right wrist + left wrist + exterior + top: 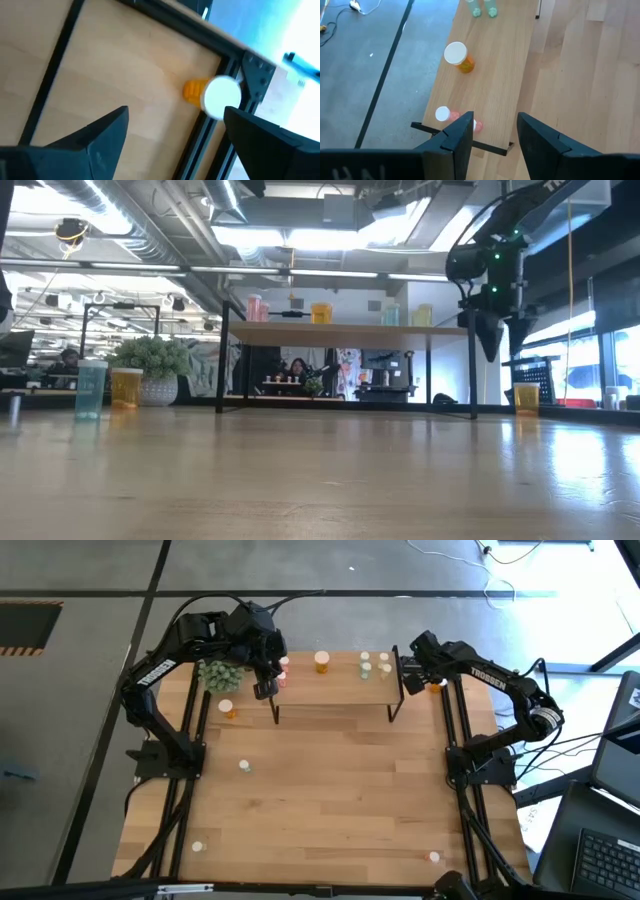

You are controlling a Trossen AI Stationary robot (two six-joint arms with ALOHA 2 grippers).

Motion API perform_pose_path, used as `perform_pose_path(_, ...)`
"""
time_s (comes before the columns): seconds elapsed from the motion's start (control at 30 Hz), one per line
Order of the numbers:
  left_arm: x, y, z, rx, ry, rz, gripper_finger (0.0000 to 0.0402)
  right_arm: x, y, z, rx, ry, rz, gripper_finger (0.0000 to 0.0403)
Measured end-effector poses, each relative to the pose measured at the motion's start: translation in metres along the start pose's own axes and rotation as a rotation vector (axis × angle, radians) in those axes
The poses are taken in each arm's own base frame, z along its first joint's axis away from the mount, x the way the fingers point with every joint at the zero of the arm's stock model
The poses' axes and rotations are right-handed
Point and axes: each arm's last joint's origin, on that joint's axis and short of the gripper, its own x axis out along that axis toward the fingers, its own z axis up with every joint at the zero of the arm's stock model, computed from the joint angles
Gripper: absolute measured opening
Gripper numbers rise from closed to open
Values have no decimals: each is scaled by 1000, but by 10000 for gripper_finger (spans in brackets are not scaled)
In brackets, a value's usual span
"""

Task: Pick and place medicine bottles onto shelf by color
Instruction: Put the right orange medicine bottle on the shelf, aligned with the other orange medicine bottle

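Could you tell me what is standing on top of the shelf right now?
On the shelf: pink bottles at the left end, an orange bottle mid-board, pale green bottles towards the right. The left end effector covers part of the pink group, so its count is unclear.

The shelf (495,65) is pale matt wood on black metal; the bottles (462,57) look like translucent plastic.

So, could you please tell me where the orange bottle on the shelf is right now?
In the high view, the orange bottle stands on the shelf, left of its middle, between the pink bottles by the left gripper and the green bottles.
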Motion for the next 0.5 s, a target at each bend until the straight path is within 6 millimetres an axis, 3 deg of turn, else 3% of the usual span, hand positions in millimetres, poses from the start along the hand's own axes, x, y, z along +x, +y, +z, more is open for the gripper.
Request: perform_pose_path(0.5,0,0,0,0,0,0,147,0,-1,-2,126,14,-20,328)
